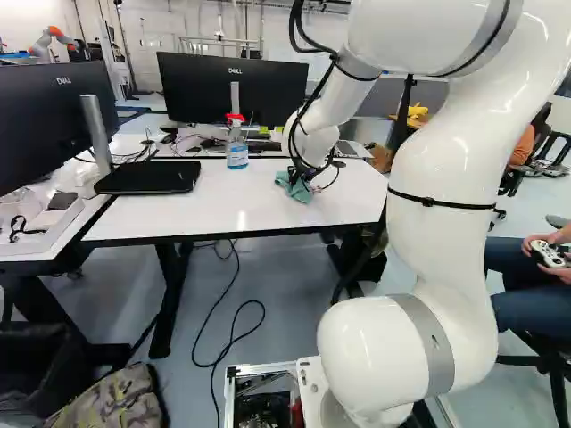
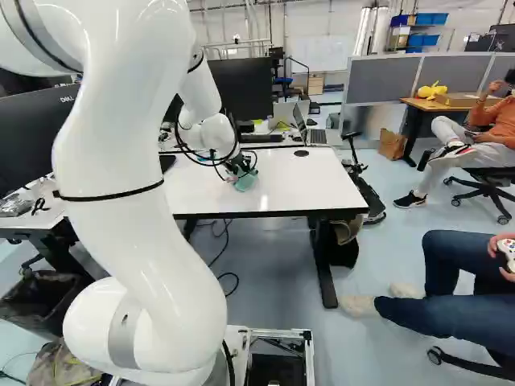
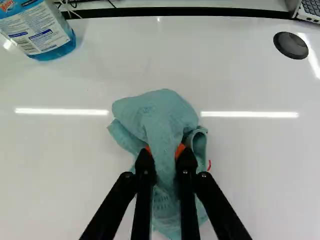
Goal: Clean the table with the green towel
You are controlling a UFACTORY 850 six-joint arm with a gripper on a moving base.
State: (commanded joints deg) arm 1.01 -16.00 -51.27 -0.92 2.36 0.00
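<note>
1. Between the counter's [image 1: 161, 214] near and far edges: green towel [image 3: 160, 112], bunched, on the top. Claw [image 3: 165, 152] closed on it, fingers slightly apart, cloth pinched between.
2. Wiping: wants light, even pressure, overlapping strokes, cloth under the tips so they don't scrape.
3. Toward far edge: spray bottle [image 1: 236, 153], go round. Wrist, left base views show it; right base view doesn't.

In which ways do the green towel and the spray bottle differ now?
The green towel is soft and crumpled; the spray bottle is firm and upright. The end effector pinches the green towel, while the spray bottle stands free, with a red top. Both are on the white table.
</note>
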